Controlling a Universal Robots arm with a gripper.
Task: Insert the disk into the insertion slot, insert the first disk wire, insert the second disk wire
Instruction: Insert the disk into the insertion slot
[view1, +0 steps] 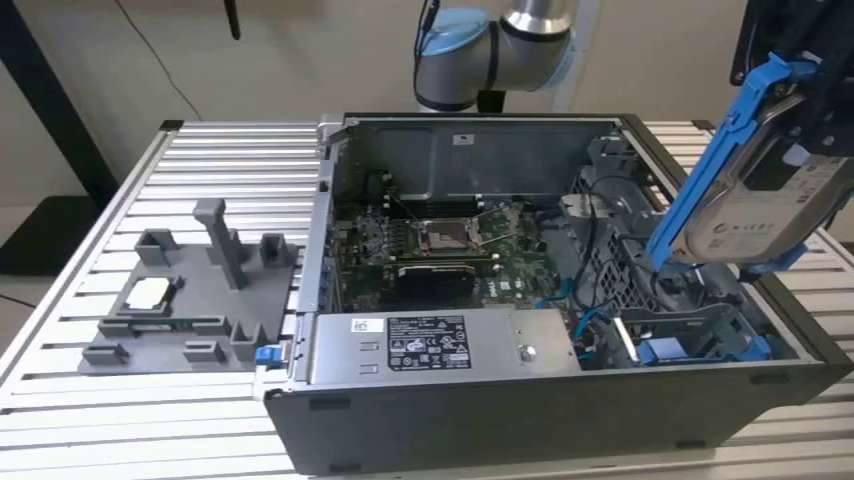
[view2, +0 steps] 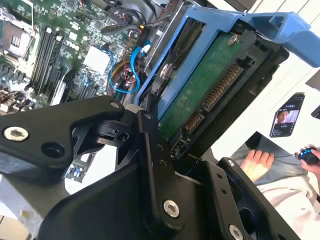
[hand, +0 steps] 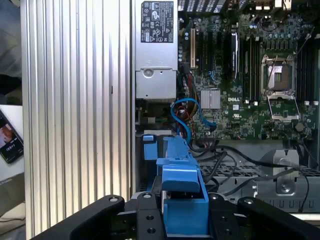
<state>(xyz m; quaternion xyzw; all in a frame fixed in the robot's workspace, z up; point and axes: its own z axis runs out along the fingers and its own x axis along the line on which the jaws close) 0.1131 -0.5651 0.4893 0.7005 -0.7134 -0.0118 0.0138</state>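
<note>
The disk (view1: 750, 205), silver-grey with a white label in a bright blue carrier frame (view1: 721, 150), hangs tilted in the air above the open computer case's side at the exterior view's right. My gripper (view1: 790, 150) is shut on it, black fingers clamped on both sides. The second wrist view shows the disk's green circuit board (view2: 200, 90) and connector between the fingers (view2: 150, 150). In the first wrist view the blue carrier (hand: 182, 192) sits between the pads. Below lies the insertion slot (view1: 681, 330), a grey metal bay with perforated walls. A blue wire (view1: 587, 322) (hand: 180, 112) loops beside it.
The case (view1: 534, 420) stands on a slatted aluminium table (view1: 240, 170), with the motherboard (view1: 434, 240) and a grey labelled power-supply box (view1: 434, 345) inside. A grey fixture tray (view1: 187, 300) with posts lies at the exterior view's left. A person's hand (view2: 256, 162) and a phone (view2: 287, 115) are off the table.
</note>
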